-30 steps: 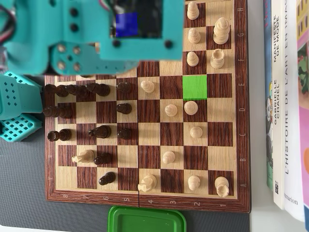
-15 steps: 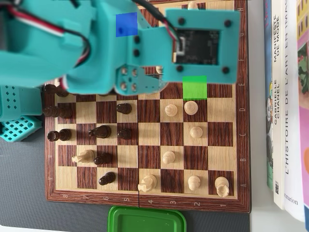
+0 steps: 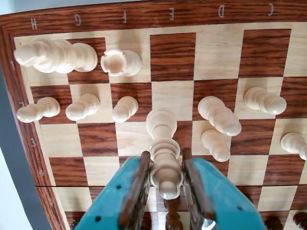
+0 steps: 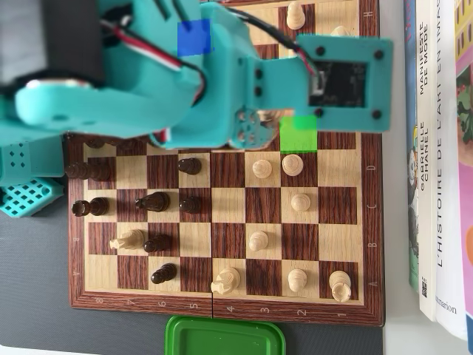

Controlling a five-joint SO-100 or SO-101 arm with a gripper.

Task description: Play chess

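Note:
In the wrist view my teal gripper (image 3: 165, 155) is shut on a tall white chess piece (image 3: 160, 127), its dark pads (image 3: 142, 178) pressing both sides just under the piece's head. The piece's base shows over the E-file squares near rank 3; whether it touches the chessboard (image 3: 96, 139) I cannot tell. In the overhead view the teal arm (image 4: 222, 89) covers the top of the chessboard (image 4: 318, 240) and hides the gripper and the held piece. A green-marked square (image 4: 298, 134) lies just right of the wrist, and a blue patch (image 4: 194, 37) sits on the arm.
White pawns (image 3: 82, 106), a rook (image 3: 120, 62) and a king (image 3: 53, 53) stand beyond the gripper. Two white pieces (image 3: 219, 115) lean close on its right. Dark pieces (image 4: 151, 201) fill the board's left. A green container (image 4: 225, 336) lies below, books (image 4: 436, 148) at right.
The arm has swung right across the top of the board, now covering the white piece that stood left of the green square and the dark pieces in the top row.

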